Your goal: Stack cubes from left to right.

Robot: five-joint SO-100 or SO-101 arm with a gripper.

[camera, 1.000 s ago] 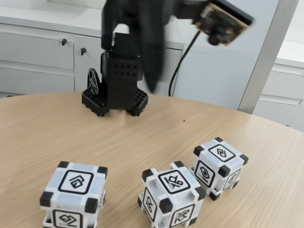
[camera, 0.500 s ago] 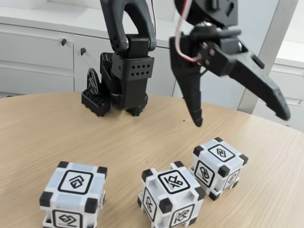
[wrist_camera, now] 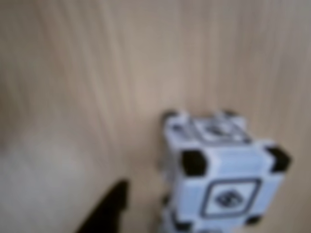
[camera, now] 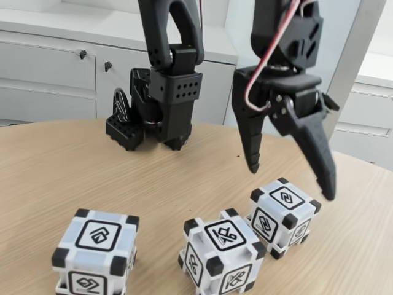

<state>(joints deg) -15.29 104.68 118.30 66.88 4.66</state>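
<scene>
Three white cubes with black corners rest on the wooden table in the fixed view: a left cube (camera: 95, 252), a middle cube (camera: 222, 252) and a right cube (camera: 283, 215). My black gripper (camera: 291, 183) hangs open just above the right cube, one fingertip on each side of it, holding nothing. The blurred wrist view holds one cube (wrist_camera: 224, 170) at the lower right, with a dark fingertip (wrist_camera: 109, 206) at the bottom edge left of it.
The arm's black perforated base (camera: 150, 120) stands at the back of the table. White cabinets (camera: 55, 67) run behind the table. Bare wood (camera: 92, 172) lies between the base and the cubes.
The gripper has swung down from high above the table to just over the right cube, its fingers narrowing somewhat while staying open. The cubes have not moved.
</scene>
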